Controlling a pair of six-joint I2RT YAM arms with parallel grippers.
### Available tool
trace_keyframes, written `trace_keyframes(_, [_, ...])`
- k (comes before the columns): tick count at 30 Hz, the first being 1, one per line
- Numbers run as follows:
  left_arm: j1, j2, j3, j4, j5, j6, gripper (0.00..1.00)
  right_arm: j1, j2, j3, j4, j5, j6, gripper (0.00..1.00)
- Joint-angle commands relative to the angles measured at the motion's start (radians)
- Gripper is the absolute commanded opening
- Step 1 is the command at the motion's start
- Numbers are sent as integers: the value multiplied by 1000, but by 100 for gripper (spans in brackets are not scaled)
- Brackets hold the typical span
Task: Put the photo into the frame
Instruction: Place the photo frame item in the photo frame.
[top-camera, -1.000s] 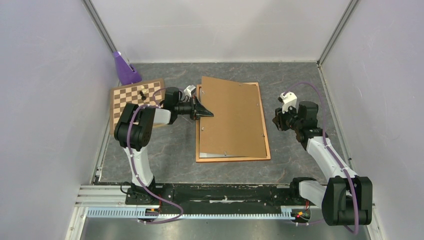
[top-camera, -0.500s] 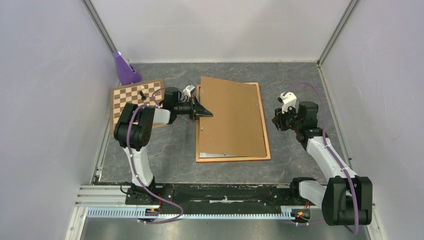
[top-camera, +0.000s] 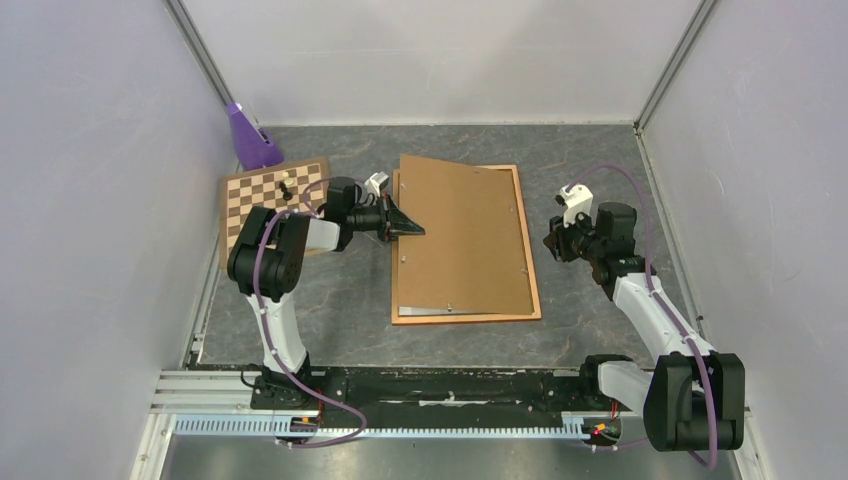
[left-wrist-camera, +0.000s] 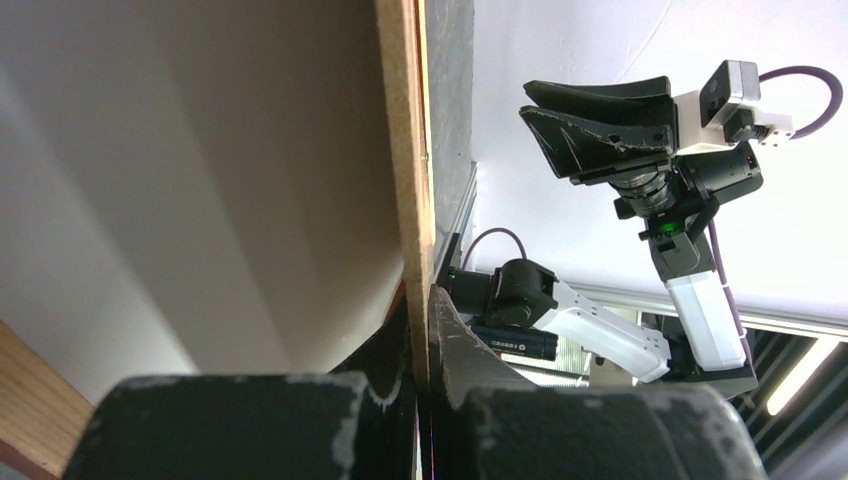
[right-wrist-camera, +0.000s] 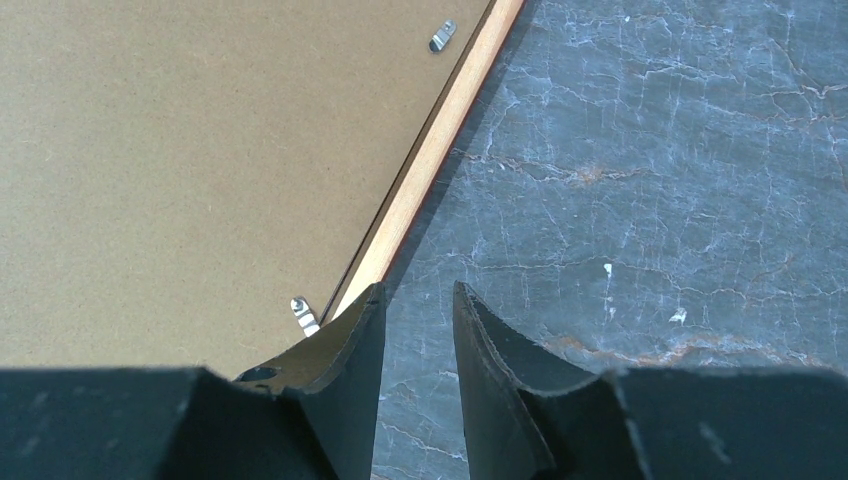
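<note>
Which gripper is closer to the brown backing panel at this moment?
Left. The left gripper is shut on the left edge of the backing panel. The right gripper is open, apart from the panel, just outside the right rail of the frame.

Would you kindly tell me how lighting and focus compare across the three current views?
Top external: even, soft light, all sharp, no glare on the backing panel. Left wrist: the left end effector is dark and blurred up close, the wall behind nearly washed out. Right wrist: the table and frame rail are crisp, the rail casting a narrow shadow.
</note>
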Motion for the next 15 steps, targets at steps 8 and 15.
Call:
trace_keyframes(8, [4, 1, 2, 145, 19, -38, 3, -3, -3, -12, 22, -12, -14, 34])
trace_keyframes(15, [0, 7, 22, 144, 27, -33, 2, -3, -5, -12, 21, -15, -11, 34])
